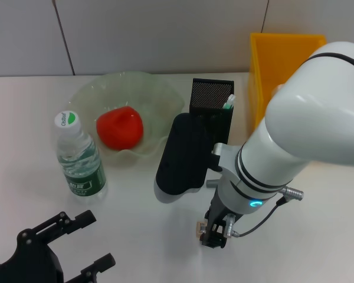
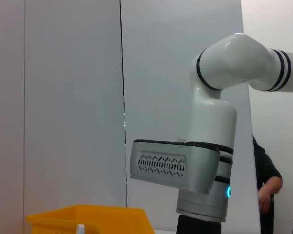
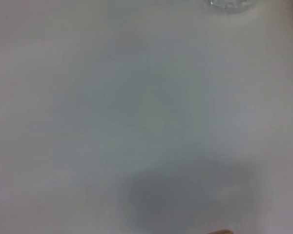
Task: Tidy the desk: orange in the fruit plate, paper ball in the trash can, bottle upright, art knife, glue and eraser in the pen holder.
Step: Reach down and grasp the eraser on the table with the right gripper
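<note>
From my head view, the right gripper showed below its arm. The left gripper (image 1: pixel 76 247) was cut off by the bottom edge. The bin (image 1: pixel 271 65) was partly covered. My right wrist view was only blur over the table (image 3: pixel 136 97).

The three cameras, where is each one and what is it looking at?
Head view: on the robot's head, looking down at the table, bottle, orange, fruit plate; both arms show.
Left wrist view: on the left arm, facing across at the right arm and wall.
Right wrist view: close over bare table; no body shows.
Shared: head and left wrist views both show the yellow trash can.
</note>
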Robot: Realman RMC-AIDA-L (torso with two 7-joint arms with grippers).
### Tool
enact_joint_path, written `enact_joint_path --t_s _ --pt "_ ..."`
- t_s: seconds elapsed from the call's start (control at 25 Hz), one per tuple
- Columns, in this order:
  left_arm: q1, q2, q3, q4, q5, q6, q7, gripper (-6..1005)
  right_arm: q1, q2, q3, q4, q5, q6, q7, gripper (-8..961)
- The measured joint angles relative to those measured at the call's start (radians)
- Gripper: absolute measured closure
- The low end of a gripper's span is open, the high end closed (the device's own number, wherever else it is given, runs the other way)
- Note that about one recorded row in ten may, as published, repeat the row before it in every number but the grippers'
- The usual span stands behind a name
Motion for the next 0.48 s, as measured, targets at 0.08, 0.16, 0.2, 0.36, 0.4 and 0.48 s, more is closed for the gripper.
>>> enact_joint_path --t_s 0.08,0.16,0.2,0.36,0.4,0.48 --pt "0.000 0.000 -0.001 0.000 0.000 0.000 0.000 329 0.000 0.000 -0.001 0.000 0.000 0.001 0.000 622" --pt "0.001 0.000 -0.001 0.000 0.000 0.000 0.000 329 0.000 0.000 -0.001 0.000 0.000 0.001 0.000 628" --pt "0.001 0.000 -0.001 0.000 0.000 0.000 0.000 329 0.000 0.000 -0.002 0.000 0.000 0.001 0.000 631" --pt "0.001 0.000 -0.001 0.000 0.000 0.000 0.001 329 0.002 0.000 -0.003 0.005 0.000 -0.002 0.000 645" --pt "0.001 0.000 -0.001 0.000 0.000 0.000 0.001 329 0.002 0.000 -0.003 0.006 0.000 -0.004 -0.003 648" --pt "0.001 0.000 -0.002 0.000 0.000 0.000 0.001 329 0.002 0.000 -0.004 0.007 0.000 -0.008 -0.011 677"
